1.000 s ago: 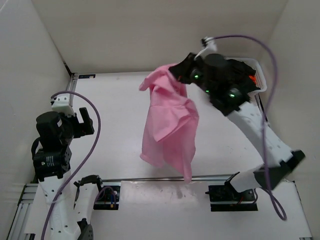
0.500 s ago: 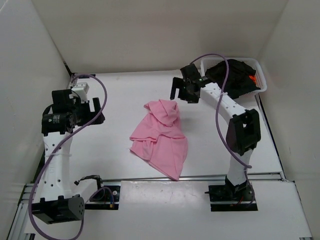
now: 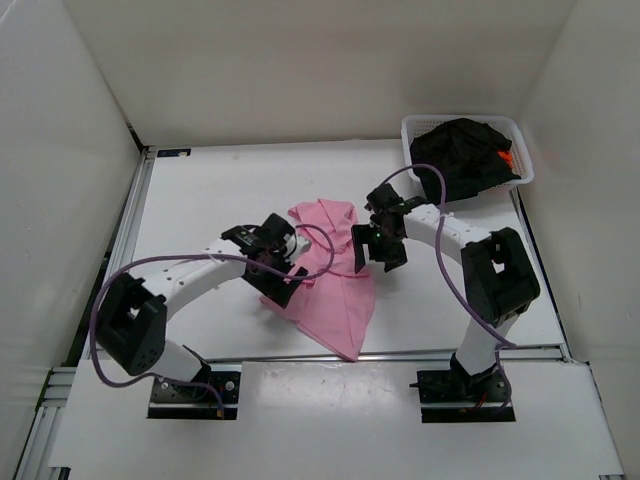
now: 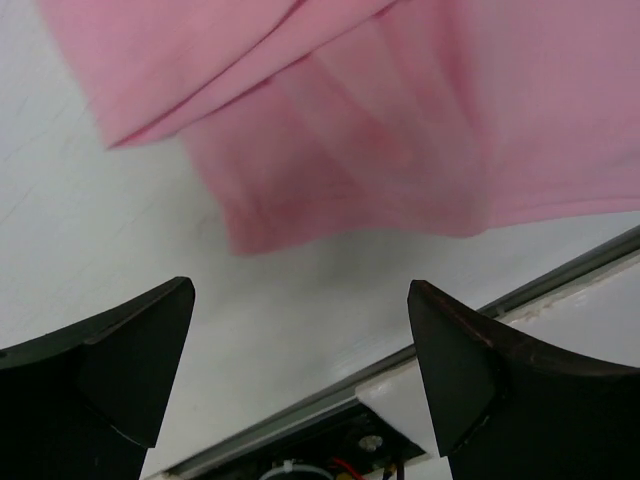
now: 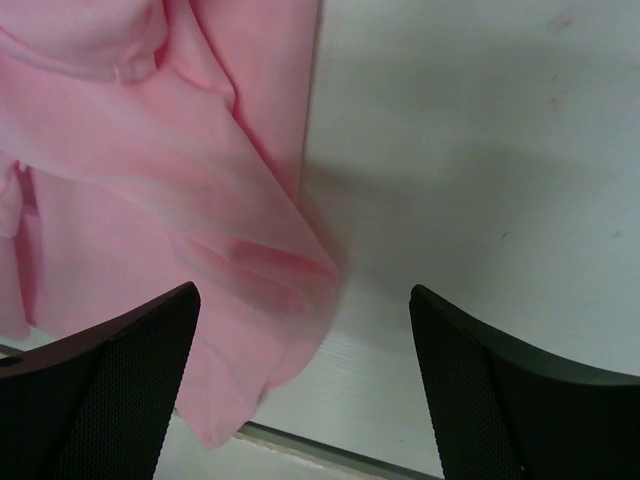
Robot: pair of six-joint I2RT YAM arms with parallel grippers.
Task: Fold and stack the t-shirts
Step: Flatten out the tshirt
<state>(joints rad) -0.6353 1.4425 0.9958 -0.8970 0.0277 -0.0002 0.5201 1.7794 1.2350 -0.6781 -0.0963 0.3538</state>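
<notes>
The light pink t-shirt [image 3: 330, 275] lies crumpled in the middle of the white table [image 3: 200, 200]. My left gripper [image 3: 283, 280] hovers at its left edge, open with nothing between the fingers; in the left wrist view the pink cloth [image 4: 400, 120] lies just beyond the gripper [image 4: 300, 290]. My right gripper [image 3: 377, 256] is open at the shirt's right edge, over a fold of pink cloth [image 5: 150, 180] and bare table, gripper [image 5: 302, 292] holding nothing. The black t-shirt [image 3: 460, 150] fills the basket, and a bit of the orange t-shirt [image 3: 507, 158] peeks out beside it.
The white mesh basket [image 3: 408, 130] stands at the back right corner. A metal rail [image 3: 430, 352] runs along the table's near edge. White walls close in the left, back and right sides.
The right gripper let go of the pink t-shirt it held aloft; the shirt dropped onto the table. Both arms then came down to the shirt's left and right edges.
</notes>
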